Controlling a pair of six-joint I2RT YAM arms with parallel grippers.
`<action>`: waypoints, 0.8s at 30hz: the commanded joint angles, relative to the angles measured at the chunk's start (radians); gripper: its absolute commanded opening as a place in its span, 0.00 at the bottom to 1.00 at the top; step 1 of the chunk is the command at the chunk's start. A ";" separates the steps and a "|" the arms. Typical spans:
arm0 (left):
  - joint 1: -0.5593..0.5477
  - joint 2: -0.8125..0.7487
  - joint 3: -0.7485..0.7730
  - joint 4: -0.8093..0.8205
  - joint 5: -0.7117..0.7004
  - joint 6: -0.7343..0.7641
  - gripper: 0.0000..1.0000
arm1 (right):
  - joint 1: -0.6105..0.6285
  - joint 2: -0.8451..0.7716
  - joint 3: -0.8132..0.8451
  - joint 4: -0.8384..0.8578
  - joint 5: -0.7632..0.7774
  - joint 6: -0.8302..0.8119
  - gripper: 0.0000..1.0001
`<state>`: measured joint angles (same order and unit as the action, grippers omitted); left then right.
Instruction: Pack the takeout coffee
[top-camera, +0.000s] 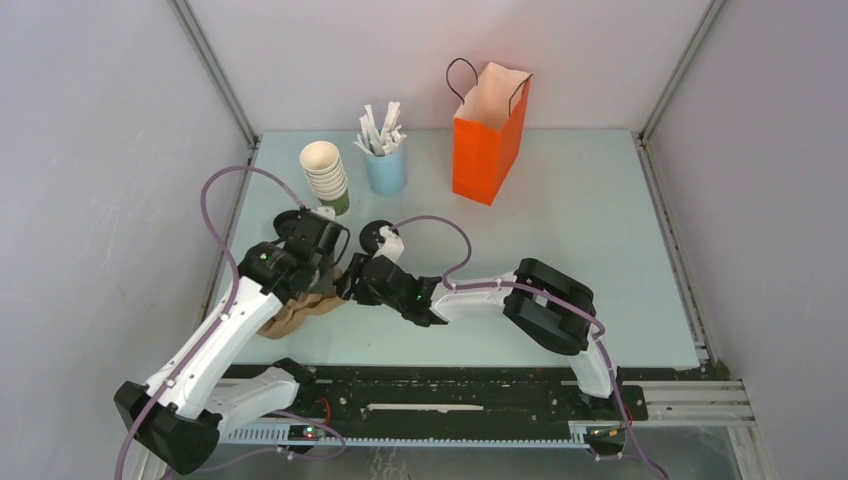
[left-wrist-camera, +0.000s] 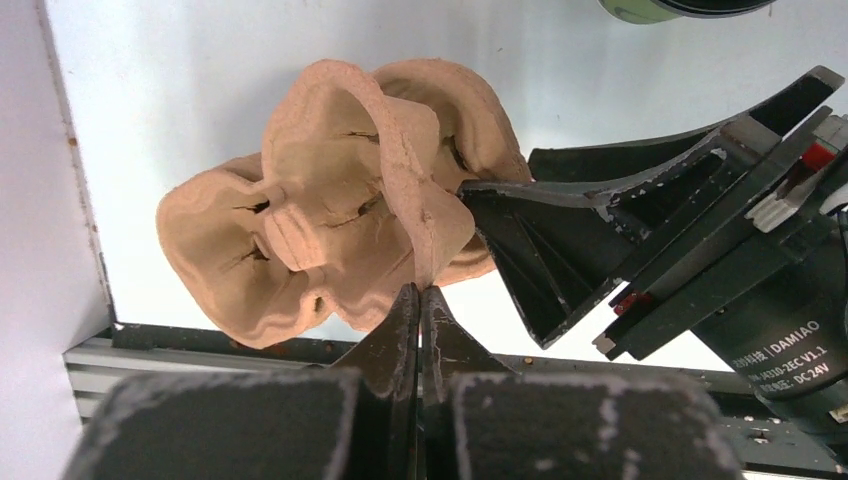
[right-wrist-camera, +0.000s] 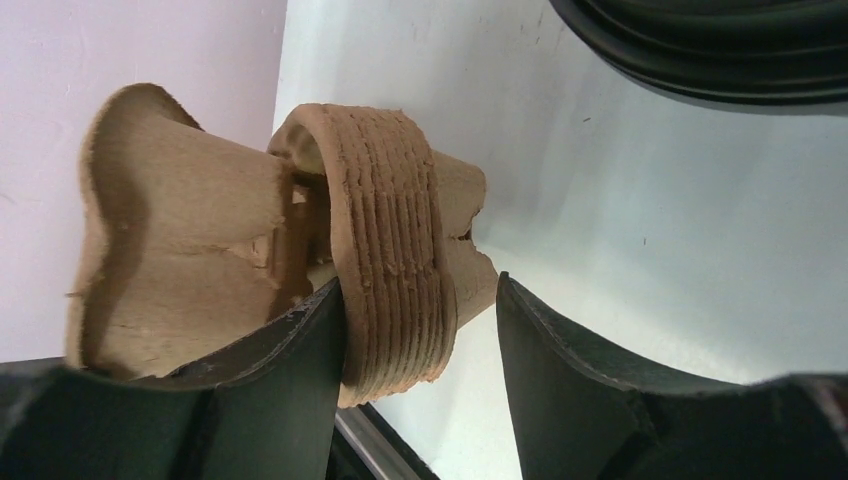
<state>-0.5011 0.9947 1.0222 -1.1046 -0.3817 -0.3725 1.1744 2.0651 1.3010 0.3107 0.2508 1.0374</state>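
Observation:
The takeout coffee shows as a round black lid (top-camera: 375, 238) just behind the grippers. Its green wall and lid edge (left-wrist-camera: 680, 8) sit at the top of the left wrist view, and the lid (right-wrist-camera: 720, 50) fills the right wrist view's upper right corner. A brown pulp cup carrier (top-camera: 300, 308) lies at the table's near left. My left gripper (left-wrist-camera: 420, 292) is shut and empty, above the carrier (left-wrist-camera: 330, 200). My right gripper (right-wrist-camera: 418, 282) is open astride the carrier's ribbed band (right-wrist-camera: 390, 220); one finger touches it, the other stands apart.
An open orange paper bag (top-camera: 490, 130) stands at the back centre. A stack of cream-and-green cups (top-camera: 325, 175) and a light blue cup of white sticks (top-camera: 385, 160) stand at the back left. The left wall and the black front rail (top-camera: 450, 400) are close to the carrier.

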 joint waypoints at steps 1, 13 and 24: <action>-0.017 -0.004 0.138 -0.035 -0.091 0.024 0.00 | 0.010 0.016 0.021 -0.035 0.020 -0.015 0.63; -0.031 -0.002 0.258 -0.084 -0.107 0.027 0.00 | 0.022 0.050 0.081 -0.092 0.025 -0.040 0.39; -0.053 -0.050 0.101 0.007 -0.059 -0.060 0.00 | 0.082 0.137 0.383 -0.522 0.212 -0.158 0.00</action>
<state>-0.5358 0.9924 1.1492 -1.2121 -0.4454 -0.3847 1.2205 2.1265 1.5417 0.0395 0.3569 0.9440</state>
